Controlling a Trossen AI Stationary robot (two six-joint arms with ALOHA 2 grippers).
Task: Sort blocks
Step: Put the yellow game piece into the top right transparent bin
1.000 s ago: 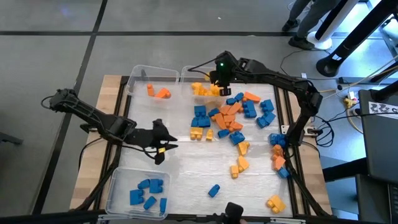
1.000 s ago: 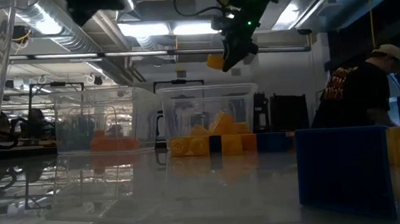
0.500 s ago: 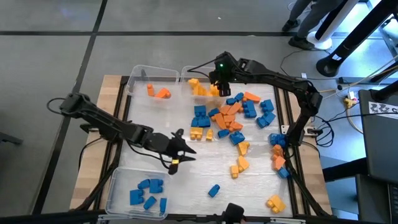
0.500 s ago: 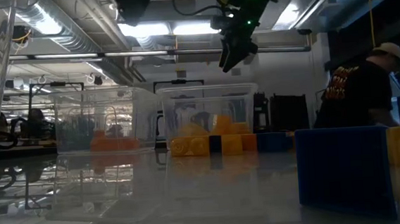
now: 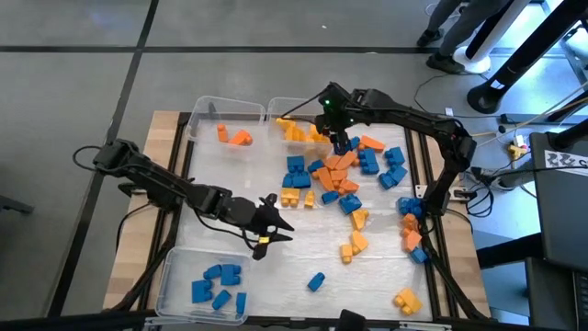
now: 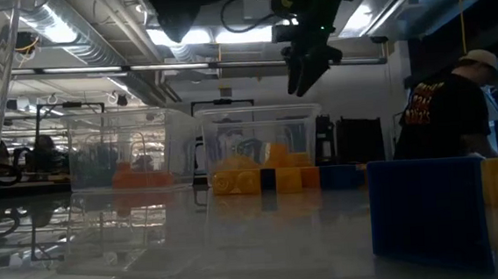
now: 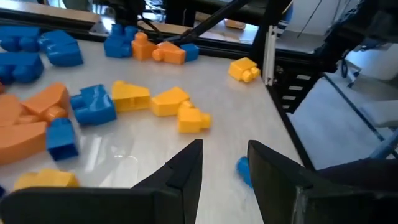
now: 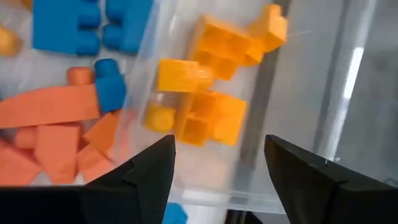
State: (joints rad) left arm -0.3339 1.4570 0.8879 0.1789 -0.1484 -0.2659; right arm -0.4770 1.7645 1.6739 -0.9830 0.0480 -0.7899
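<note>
Blue, orange and yellow blocks point(image 5: 340, 175) lie scattered over the table's middle and right. My right gripper point(image 5: 338, 138) hangs open above the near wall of the far clear bin point(image 5: 276, 106), nothing between its fingers point(image 8: 219, 146). Yellow blocks point(image 8: 205, 93) lie on that bin's floor. My left gripper point(image 5: 276, 235) stands part open and well above the table's middle, pointing toward the right edge; its fingers point(image 7: 225, 146) hold nothing. A lone blue block point(image 7: 244, 169) lies just beyond them.
A second clear bin point(image 5: 207, 103) at the far left holds orange blocks point(image 5: 234, 136). A third bin point(image 5: 170, 276) at the near left holds blue blocks. More blocks lie along the right edge point(image 5: 409, 230). A person point(image 6: 449, 108) stands beyond the table.
My right gripper has opened and let go of a yellow block, which has dropped out of it toward the far bin; the gripper has tipped a little. My left gripper has gone toward the table's right and near edges, sinking lower, still part open.
</note>
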